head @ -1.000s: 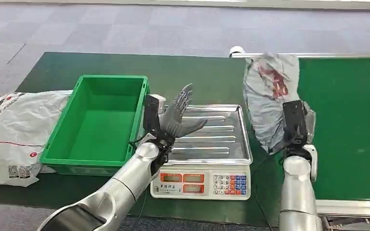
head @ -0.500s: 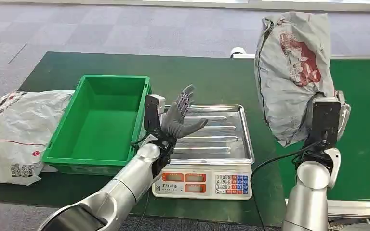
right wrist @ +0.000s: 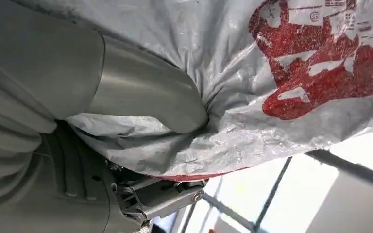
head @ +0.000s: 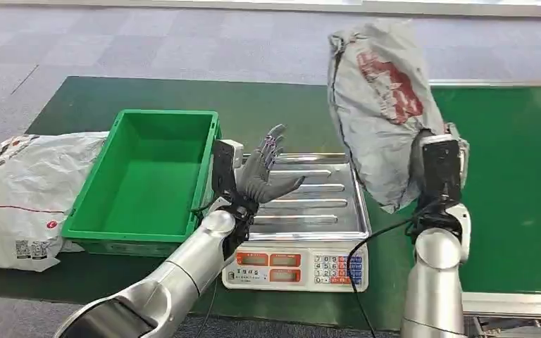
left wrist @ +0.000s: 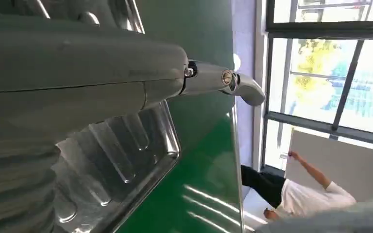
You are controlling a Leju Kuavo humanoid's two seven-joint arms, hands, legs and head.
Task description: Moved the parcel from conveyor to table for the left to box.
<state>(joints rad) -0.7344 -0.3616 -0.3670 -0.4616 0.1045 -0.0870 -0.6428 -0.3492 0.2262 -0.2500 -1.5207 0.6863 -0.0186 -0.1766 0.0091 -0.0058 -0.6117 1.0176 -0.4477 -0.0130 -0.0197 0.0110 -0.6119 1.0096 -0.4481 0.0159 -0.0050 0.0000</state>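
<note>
Green tabletop (head: pixel 77 98) carries a white printed plastic sack (head: pixel 21 190) at its left end, an open green plastic crate (head: pixel 144 176) and a steel-trayed weighing scale (head: pixel 310 211). Grey crumpled plastic parcel with a red print (head: pixel 380 105) hangs lifted between scale and green conveyor belt (head: pixel 514 183), gripped from below by the right hand (head: pixel 440 165). Above the tray, the left hand (head: pixel 264 176) holds nothing, fingers spread.

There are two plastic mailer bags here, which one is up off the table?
The grey parcel with the red print, which the right hand holds up beside the scale tray. The white bag lies flat on the table left of the green bin.
</note>
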